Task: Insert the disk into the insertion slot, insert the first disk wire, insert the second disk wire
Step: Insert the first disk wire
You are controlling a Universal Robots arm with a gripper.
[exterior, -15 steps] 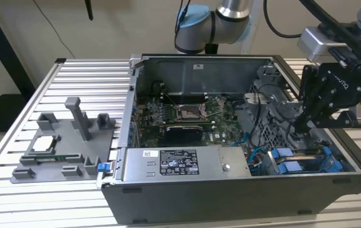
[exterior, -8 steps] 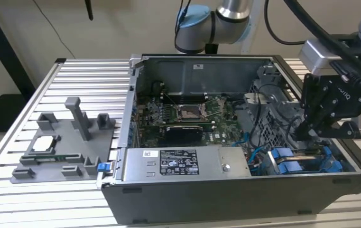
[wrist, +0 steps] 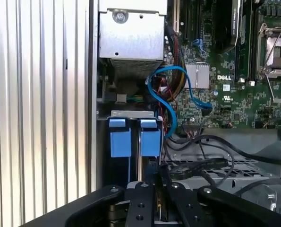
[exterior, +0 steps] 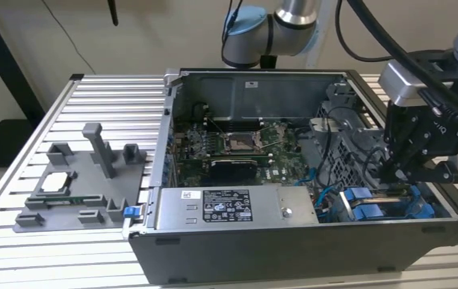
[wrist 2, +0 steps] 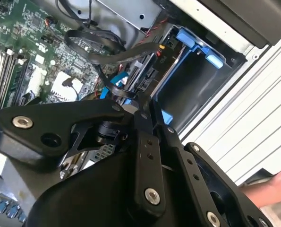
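**Q:** Exterior view, where are you?

**A:** My pincer (exterior: 411, 176) hangs at the exterior view's right, about level with the case's top rim, over the insertion slot (exterior: 377, 211) with its blue tabs. The power-supply box (exterior: 237, 206) lies to the exterior view's left of it.

**Q:** Second wrist view?

**A:** The jaws are narrow. A black wire (wrist 2: 100, 49) loops down to the tips, so I judge they pinch its plug.

**Q:** First wrist view, and the disk?

**A:** Two blue fronts sit in the slot. I take the one in line with my pincer as the disk (wrist: 149, 138), seated, though its body is hidden.

**Q:** Step?

**A:** Disk looks in, so this is a wire step, first or second I can't tell. It calls for the plug square to the disk's socket and clear of the blue cable (wrist: 165, 92).
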